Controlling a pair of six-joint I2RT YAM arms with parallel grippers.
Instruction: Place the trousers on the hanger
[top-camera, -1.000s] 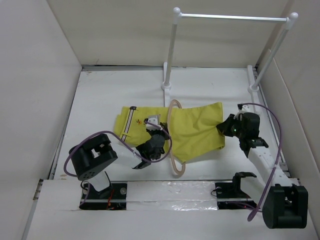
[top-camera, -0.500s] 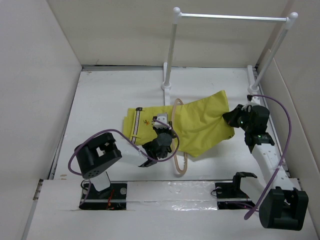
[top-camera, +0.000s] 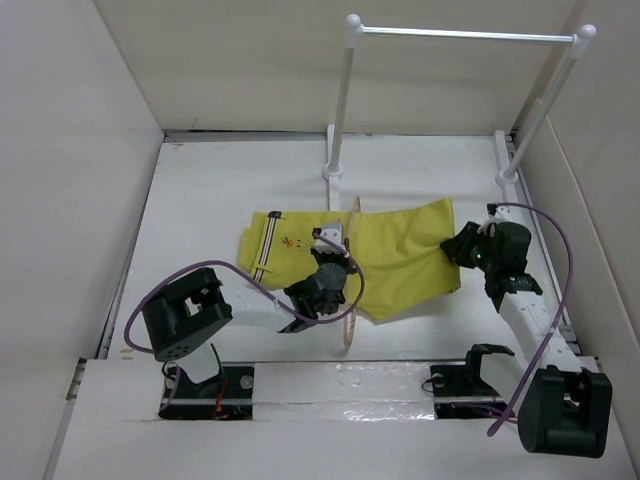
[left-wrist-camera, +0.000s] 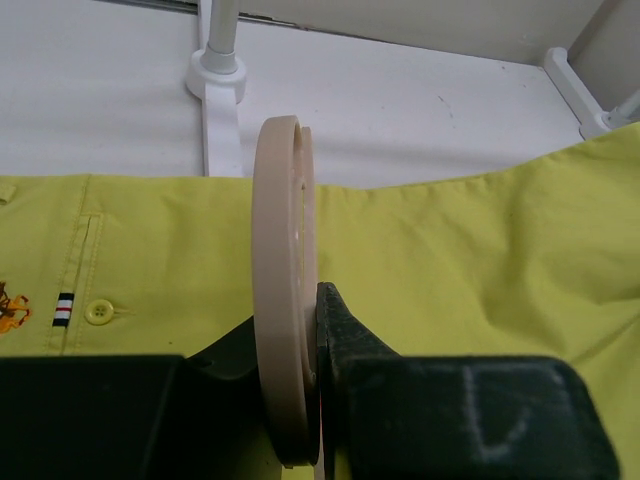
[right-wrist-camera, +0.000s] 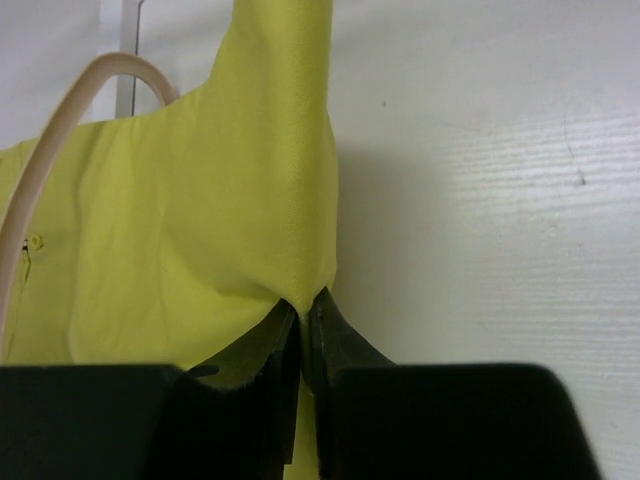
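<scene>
Trousers (top-camera: 400, 250) are seemingly lying halfway through the hanger (left-wrist-camera: 280, 250) that the left gripper (left-wrist-camera: 316, 350) is clamping. The right gripper (right-wrist-camera: 303, 322) is pinching their three-o'clock end, with draping not yet done.

Trousers (top-camera: 400, 255): mustard-yellow cloth, lying mostly flat on the table (top-camera: 200, 200) just in front of the white rack (top-camera: 341, 100). The end with striped trim, a button and a small logo points left. The right corner is lifted into a peak, pinched in the right pincer (right-wrist-camera: 300, 320). Hanger (top-camera: 350, 322): thin pale beige wood, standing on edge across the trousers' middle, directly in front of the rack's left post, clamped in the left pincer (left-wrist-camera: 300, 350).
</scene>
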